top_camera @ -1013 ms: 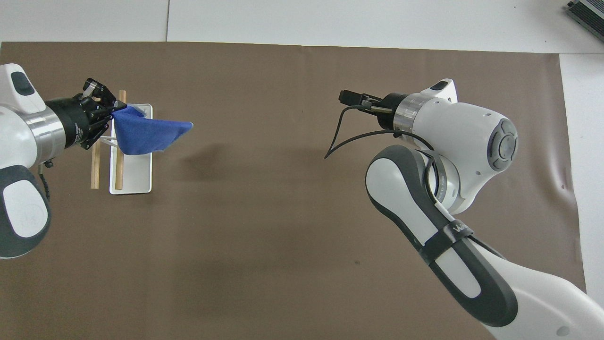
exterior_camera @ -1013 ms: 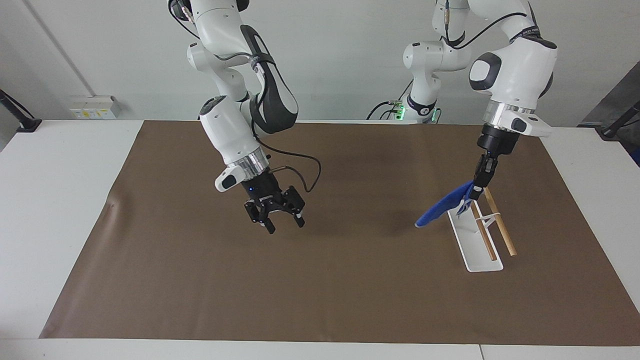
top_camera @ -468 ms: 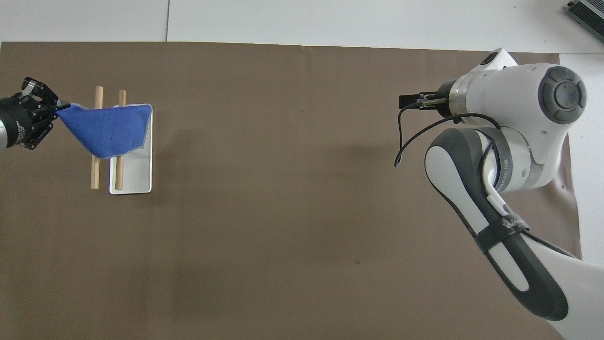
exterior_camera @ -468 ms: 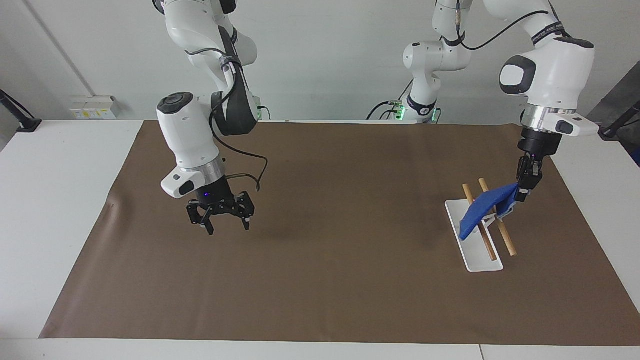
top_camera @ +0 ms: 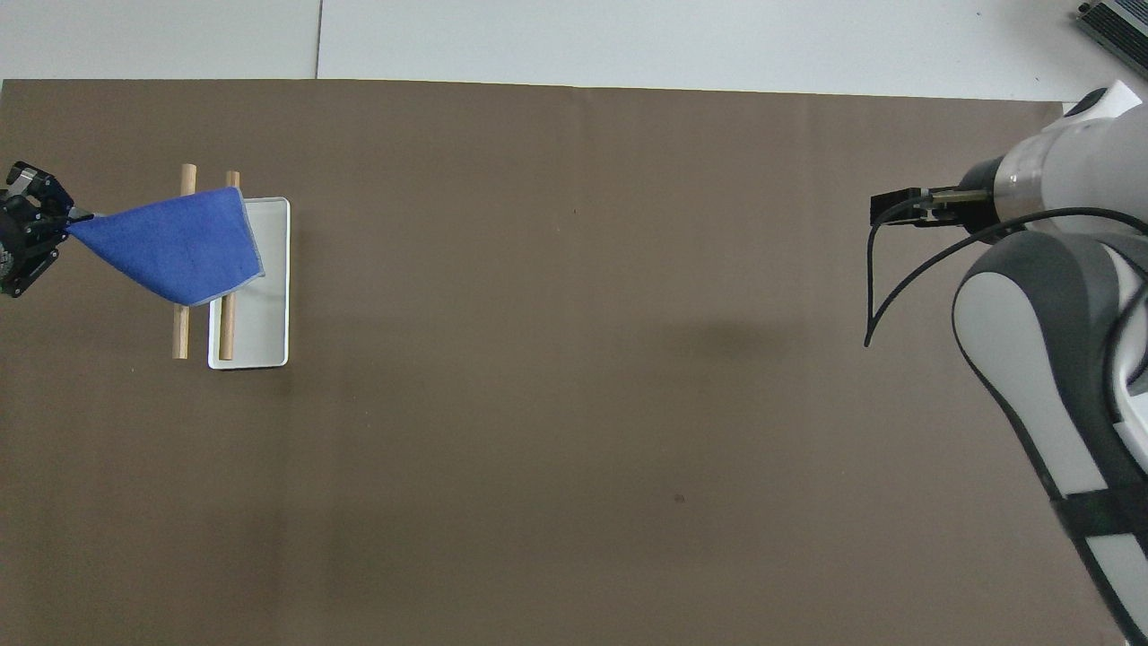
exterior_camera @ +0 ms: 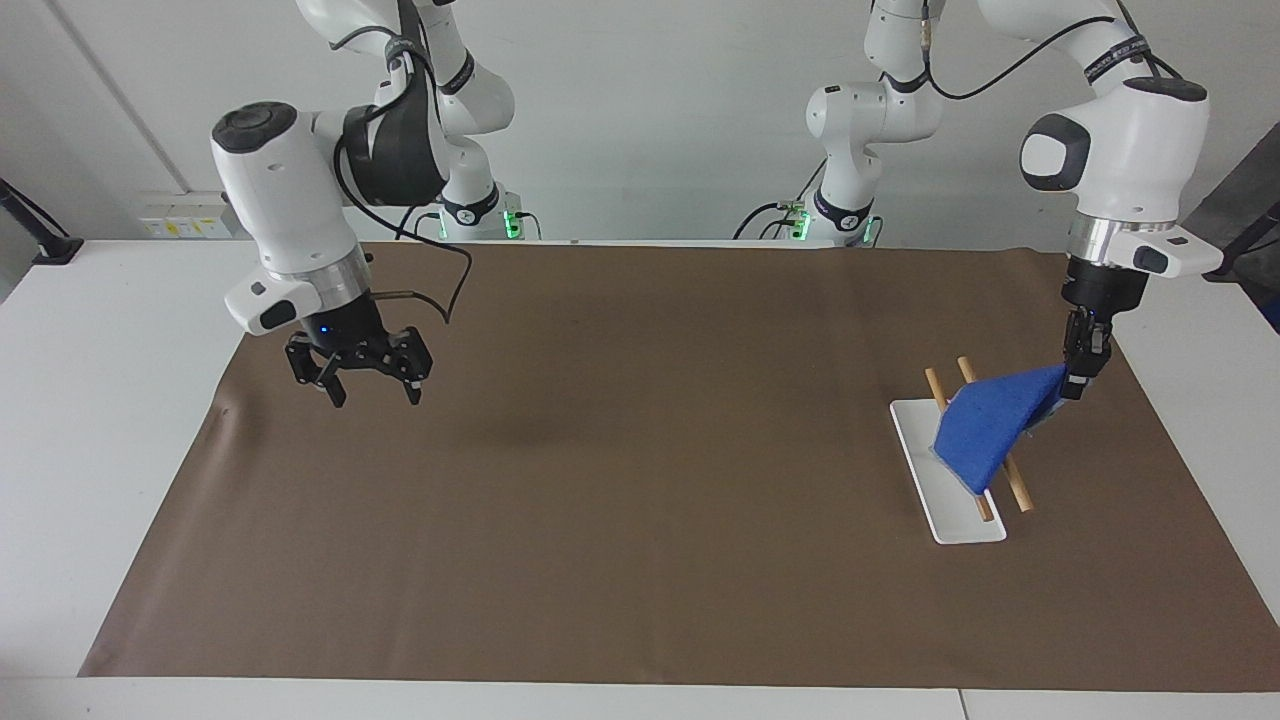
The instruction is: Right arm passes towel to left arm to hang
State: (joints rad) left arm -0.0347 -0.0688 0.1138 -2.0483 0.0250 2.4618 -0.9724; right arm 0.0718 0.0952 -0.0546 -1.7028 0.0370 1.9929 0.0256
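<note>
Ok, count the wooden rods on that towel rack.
2: one wooden rod nearer the left arm's end of the table, the other wooden rod beside it over the white base; the blue towel drapes both.

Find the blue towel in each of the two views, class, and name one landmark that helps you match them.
Facing view: the towel hangs at the picture's right, draped over the wooden rails, one corner pinched in the left gripper.
Overhead view: the towel lies at the picture's left edge, over the same rails.
Shared landmark: the white rack base under the rails.
</note>
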